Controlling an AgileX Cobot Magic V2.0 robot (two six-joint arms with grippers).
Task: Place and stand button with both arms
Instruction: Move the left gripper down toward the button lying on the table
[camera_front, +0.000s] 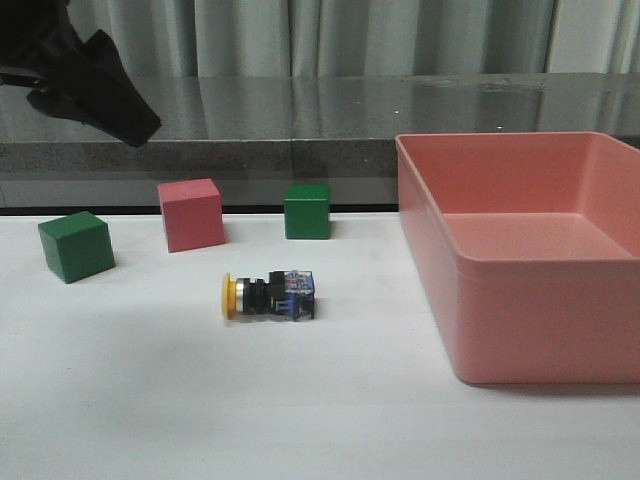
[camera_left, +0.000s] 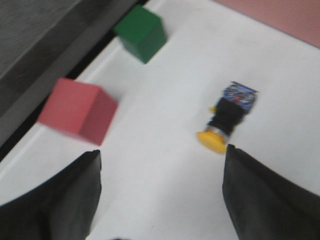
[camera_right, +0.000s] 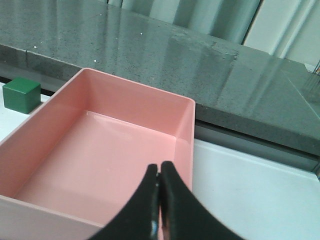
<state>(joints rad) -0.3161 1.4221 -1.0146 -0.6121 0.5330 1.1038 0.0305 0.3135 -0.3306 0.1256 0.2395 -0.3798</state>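
**A:** Start at the left claw. What is it doing?

**B:** Its jaws stand wide apart with nothing between them but bare counter. It hangs in the air, touching nothing. In the front view only its dark bulk shows, high at the far left, well apart from everything.

**A:** And the right claw?

**B:** Pressed closed, fingertips meeting, empty. It hovers short of the pink bin, pointing nearly level toward it, and holds nothing.

**A:** Where is the button?

**B:** On its side on the white counter, yellow cap pointing toward the robot's left, blue-and-clear base toward the bin. In the left wrist view it lies just beyond the right-hand finger, cap nearest the claw, though that picture is blurred.

**A:** So which step is this?

**B:** I'd judge the approach: the button is neither gripped nor upright, so the task is barely begun.

**A:** What does the next move ask for?

**B:** Probably bringing the open left claw down and across so the black body sits between the jaws, then closing. The round body may roll if one finger nudges it first.

**A:** Anything nearby to mind?

**B:** A red cube and two green cubes, one behind the button and one far left, all clear of it.
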